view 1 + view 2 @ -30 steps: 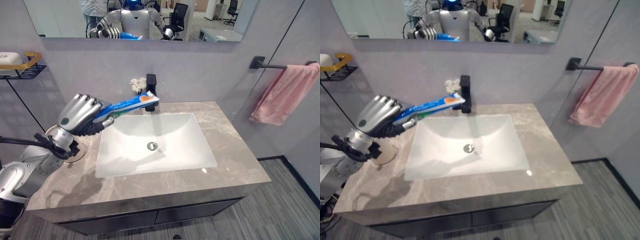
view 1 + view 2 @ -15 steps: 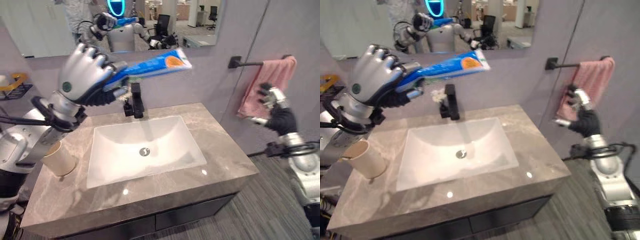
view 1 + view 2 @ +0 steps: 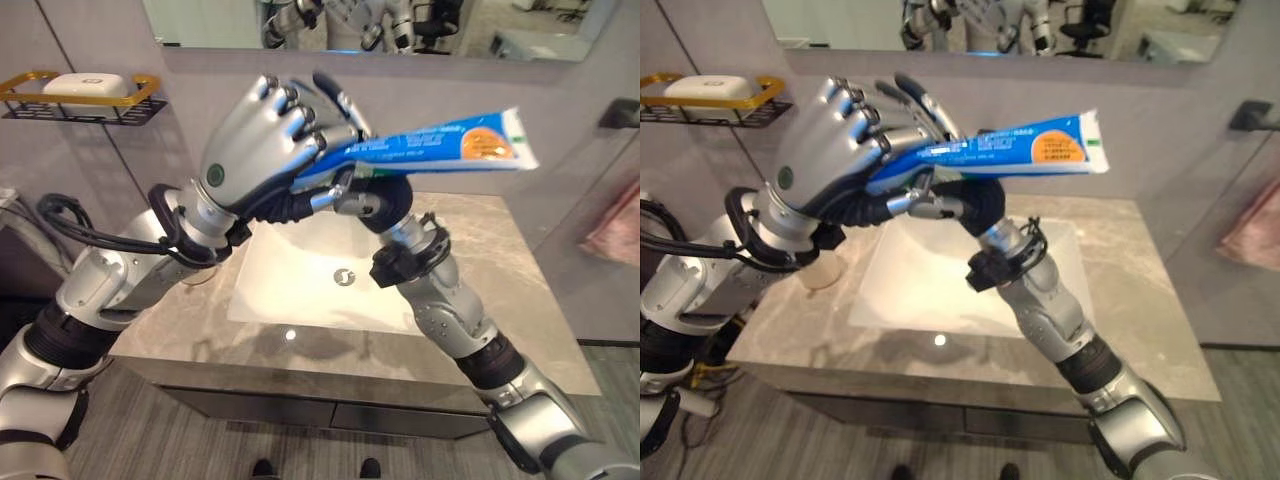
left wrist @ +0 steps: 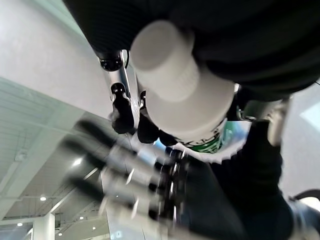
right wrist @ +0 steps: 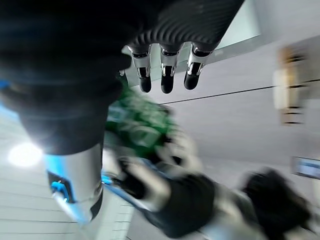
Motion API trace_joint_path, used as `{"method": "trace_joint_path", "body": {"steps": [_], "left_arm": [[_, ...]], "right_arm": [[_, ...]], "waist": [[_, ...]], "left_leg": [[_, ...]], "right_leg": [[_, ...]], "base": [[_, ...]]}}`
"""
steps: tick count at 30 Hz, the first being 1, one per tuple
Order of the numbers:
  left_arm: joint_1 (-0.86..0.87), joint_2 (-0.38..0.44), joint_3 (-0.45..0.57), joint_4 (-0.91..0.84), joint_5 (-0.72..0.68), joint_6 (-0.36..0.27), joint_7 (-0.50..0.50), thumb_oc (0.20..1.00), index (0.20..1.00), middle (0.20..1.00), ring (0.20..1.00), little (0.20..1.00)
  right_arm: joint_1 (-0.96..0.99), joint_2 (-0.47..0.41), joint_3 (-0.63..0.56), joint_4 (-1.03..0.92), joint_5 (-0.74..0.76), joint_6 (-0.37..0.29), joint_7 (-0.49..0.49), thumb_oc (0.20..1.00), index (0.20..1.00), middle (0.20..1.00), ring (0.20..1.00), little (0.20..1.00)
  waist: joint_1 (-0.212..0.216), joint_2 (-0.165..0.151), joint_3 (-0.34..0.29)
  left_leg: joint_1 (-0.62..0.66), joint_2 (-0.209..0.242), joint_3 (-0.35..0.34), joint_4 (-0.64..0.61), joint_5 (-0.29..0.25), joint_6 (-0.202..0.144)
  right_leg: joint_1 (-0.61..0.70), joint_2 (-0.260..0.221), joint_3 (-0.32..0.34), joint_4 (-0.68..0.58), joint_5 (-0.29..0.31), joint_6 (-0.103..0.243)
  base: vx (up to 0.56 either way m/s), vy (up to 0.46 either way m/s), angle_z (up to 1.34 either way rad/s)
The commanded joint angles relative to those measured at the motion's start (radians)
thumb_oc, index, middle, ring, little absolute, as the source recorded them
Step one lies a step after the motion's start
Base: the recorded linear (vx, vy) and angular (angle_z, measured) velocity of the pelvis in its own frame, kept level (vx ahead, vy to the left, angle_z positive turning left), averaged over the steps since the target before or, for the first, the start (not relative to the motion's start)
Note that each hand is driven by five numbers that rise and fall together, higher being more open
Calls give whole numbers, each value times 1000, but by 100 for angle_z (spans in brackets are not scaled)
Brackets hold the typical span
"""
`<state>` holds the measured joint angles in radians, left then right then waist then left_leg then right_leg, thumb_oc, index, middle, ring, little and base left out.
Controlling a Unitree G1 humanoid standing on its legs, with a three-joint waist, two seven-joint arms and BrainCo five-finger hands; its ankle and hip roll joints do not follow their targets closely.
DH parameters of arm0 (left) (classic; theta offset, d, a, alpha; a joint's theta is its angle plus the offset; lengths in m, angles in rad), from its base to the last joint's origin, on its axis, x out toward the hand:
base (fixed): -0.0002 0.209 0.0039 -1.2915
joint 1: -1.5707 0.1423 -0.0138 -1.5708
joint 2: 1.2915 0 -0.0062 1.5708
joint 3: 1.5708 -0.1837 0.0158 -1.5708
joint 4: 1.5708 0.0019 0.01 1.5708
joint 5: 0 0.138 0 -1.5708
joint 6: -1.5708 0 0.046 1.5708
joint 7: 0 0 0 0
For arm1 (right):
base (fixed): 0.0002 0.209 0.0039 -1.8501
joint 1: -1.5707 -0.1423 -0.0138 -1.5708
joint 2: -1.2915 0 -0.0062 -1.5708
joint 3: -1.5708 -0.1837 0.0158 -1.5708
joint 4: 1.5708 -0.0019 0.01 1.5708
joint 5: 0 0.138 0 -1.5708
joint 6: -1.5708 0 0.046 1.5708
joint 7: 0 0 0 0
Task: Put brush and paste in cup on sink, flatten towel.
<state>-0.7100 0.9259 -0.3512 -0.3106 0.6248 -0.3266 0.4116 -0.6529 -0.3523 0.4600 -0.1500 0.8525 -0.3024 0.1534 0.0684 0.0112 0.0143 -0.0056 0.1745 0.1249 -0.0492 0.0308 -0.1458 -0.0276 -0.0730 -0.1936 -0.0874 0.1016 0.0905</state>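
Toothpaste tube (image 3: 430,150) raised high above the sink (image 3: 300,300), clenched in the left hand (image 3: 265,140). Right hand (image 3: 940,208), half a second ago out by the pink towel (image 3: 612,225), now swung in to meet the tube's cap end, fingers straight, not yet gripping. Probably a handover before dropping into the cup (image 3: 820,270).

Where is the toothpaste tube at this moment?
The toothpaste tube is held up in the air above the sink in both eye views, gripped at its cap end by the left hand, with the right hand just beneath it.
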Motion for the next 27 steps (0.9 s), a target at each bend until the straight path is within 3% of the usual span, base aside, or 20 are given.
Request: {"method": "trace_joint_path", "body": {"steps": [1,8,19,27], "left_arm": [[51,11,84,24,-52,17,56,200,200,200,200,200],[109,-11,113,5,-83,10,59,200,200,200,200,200],[216,-48,151,11,-123,14,33,200,200,200,200,200],[264,-52,157,24,-121,14,18,200,200,200,200,200]], "right_arm": [[-18,31,-52,-56,68,-87,-17,1000,1000,1000,1000,1000],[-16,52,-45,-130,98,-93,-2,1000,1000,1000,1000,1000],[-14,109,23,-134,178,-62,42,1000,1000,1000,1000,1000],[4,96,33,-134,187,-53,55,1000,1000,1000,1000,1000]], "waist": [[-25,-49,-91],[-10,-69,-93],[24,-95,-77],[31,-98,-72]], "left_leg": [[-2,-8,46,-38,76,8],[-26,-10,26,-38,79,6],[-16,-19,19,-38,66,19],[-10,-14,23,-38,65,17]], "right_leg": [[86,-41,18,23,-42,30],[78,-59,-18,28,-33,39],[75,-65,-8,48,-44,41],[75,-60,-4,52,-48,41]], "base": [[27,69,-17],[21,35,9],[15,9,1],[13,-4,0]]}}
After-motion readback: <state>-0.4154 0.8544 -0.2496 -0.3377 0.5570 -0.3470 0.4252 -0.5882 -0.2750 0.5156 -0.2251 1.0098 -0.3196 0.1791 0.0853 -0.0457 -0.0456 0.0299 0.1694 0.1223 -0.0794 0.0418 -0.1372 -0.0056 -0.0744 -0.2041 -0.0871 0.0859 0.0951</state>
